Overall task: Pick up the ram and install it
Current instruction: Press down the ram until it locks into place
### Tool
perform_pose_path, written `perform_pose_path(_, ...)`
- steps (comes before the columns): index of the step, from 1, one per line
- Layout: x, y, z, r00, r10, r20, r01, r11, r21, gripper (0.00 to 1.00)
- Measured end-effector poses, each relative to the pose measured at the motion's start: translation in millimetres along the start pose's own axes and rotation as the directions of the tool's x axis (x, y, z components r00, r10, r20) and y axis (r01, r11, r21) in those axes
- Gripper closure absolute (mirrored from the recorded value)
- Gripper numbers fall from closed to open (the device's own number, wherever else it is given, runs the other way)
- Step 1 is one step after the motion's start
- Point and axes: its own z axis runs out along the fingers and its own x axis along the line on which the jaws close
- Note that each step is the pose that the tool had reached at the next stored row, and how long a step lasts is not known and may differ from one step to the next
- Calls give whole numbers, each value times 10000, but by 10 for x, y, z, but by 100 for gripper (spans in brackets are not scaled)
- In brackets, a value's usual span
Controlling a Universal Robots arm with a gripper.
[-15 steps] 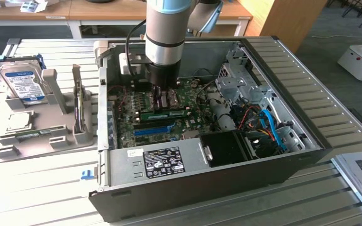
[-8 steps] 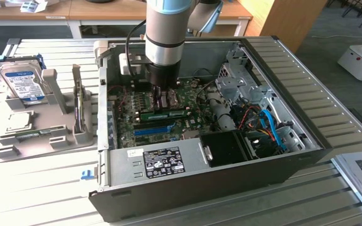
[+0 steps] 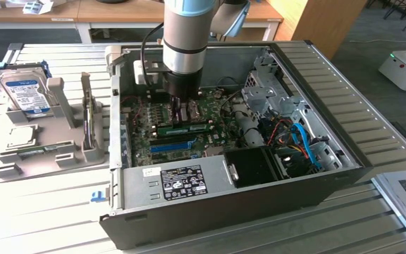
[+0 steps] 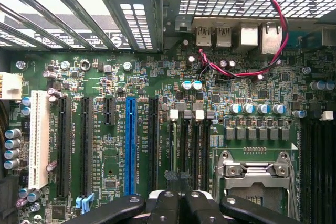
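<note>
The ram (image 3: 187, 128) showed in the exterior view as a narrow green stick with dark chips. It lay on the motherboard (image 3: 154, 132) inside the open computer case (image 3: 224, 211), near the middle of the board. Its long axis ran roughly from 9 o'clock to 3 o'clock, with the 3 o'clock end slightly higher in that view. It sat on edge along the memory slots, just at 12 o'clock of the long blue slot (image 3: 169, 146).

The gripper (image 3: 182, 120) hung straight down over the ram's 9 o'clock half. Its claw was clenched, the black fingers (image 4: 165, 208) pressed together with no gap. The tips stood directly above the stick, but whether they pressed on it or gripped it could not be told. In the wrist view the closed fingers sat over the black memory slots (image 4: 191, 145), beside the blue slot (image 4: 130, 145) and the steel processor socket (image 4: 257, 174).

A red-and-black cable (image 4: 273, 51) looped near the rear ports, well apart from the fingers. At 3 o'clock of the ram were a metal drive cage (image 3: 266, 90) and blue cables (image 3: 303, 143). A black box (image 3: 259, 166) stood at 5 o'clock. Outside the case, at 9 o'clock, a grey holder (image 3: 48, 153) carried an upright hard drive (image 3: 25, 94) on the slatted table (image 3: 48, 211).
</note>
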Motion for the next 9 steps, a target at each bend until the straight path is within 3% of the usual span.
perform_pose_path(9, 0, 0, 11, 10000, 0, 0, 0, 10000, -1, 90)
